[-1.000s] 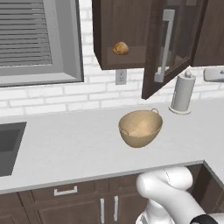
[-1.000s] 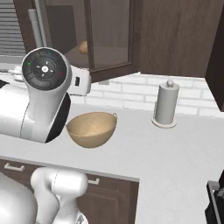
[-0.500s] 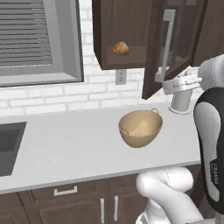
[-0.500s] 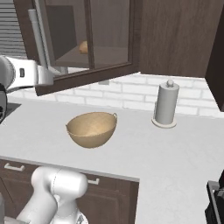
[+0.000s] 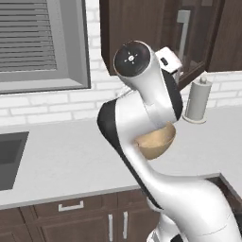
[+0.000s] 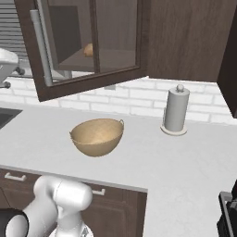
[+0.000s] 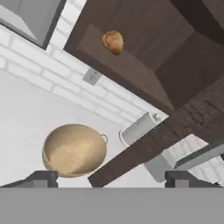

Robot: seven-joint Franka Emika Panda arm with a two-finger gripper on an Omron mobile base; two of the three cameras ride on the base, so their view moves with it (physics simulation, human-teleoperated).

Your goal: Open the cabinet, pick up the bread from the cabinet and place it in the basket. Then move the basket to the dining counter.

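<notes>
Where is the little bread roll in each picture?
Left base view: hidden behind the robot's arm, so I can't point to it.
Right base view: the bread sits on the cabinet shelf, seen through the open glass door, upper left.
Hand view: the bread is near the top, on the tilted shelf.
Shared landmark: the basket on the worktop below the cabinet.

The dark cabinet (image 6: 92, 46) hangs open, its glass door swung out. The golden bread (image 7: 113, 41) sits on its shelf. The tan basket (image 6: 97, 137) stands upright mid-bench, below.

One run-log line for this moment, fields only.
cabinet door: open | bread: on cabinet shelf | basket: empty, on worktop | tool: open, holding nothing
</notes>
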